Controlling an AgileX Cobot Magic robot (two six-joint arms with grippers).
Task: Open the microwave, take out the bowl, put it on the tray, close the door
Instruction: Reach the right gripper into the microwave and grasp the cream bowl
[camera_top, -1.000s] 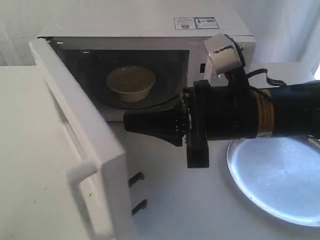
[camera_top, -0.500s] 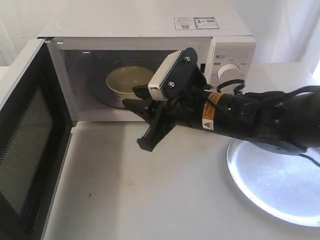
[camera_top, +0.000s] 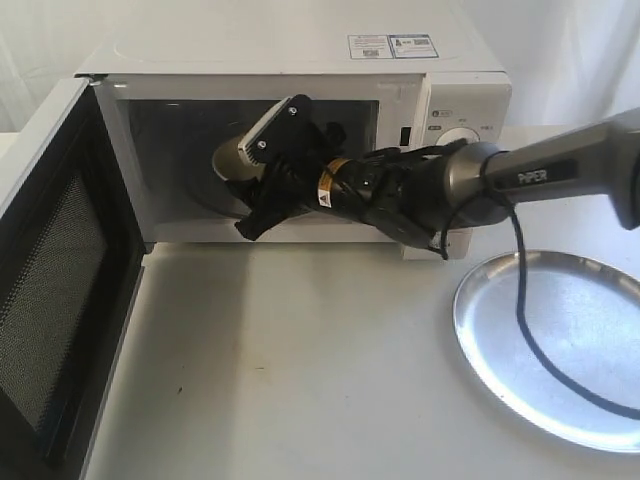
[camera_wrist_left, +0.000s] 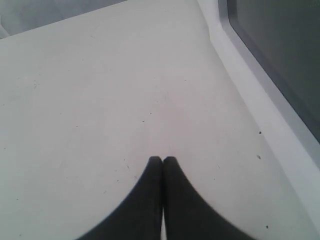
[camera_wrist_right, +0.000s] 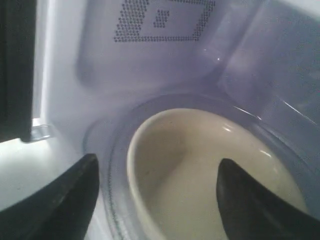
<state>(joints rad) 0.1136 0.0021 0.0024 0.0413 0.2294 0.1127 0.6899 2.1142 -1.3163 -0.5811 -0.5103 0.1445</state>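
The white microwave (camera_top: 300, 50) stands with its door (camera_top: 60, 290) swung wide to the left, black mesh inner face showing. The cream bowl (camera_top: 228, 158) sits on the glass turntable inside, mostly hidden by my right gripper (camera_top: 250, 195), which reaches into the cavity. In the right wrist view that gripper (camera_wrist_right: 157, 172) is open around the near rim of the bowl (camera_wrist_right: 200, 165), one finger outside it and one over its inside. The silver tray (camera_top: 560, 340) lies at the right. My left gripper (camera_wrist_left: 162, 159) is shut over the table, beside the door's outer face (camera_wrist_left: 280, 55).
The glass turntable (camera_wrist_right: 115, 150) rings the bowl, with the cavity's perforated left side wall (camera_wrist_right: 160, 20) beyond it. A black cable (camera_top: 530, 330) from the right arm hangs across the tray. White tabletop (camera_top: 300, 360) spreads in front of the microwave.
The door has swung from half open to wide open. My right gripper has moved from in front of the microwave into the cavity and down to the bowl.
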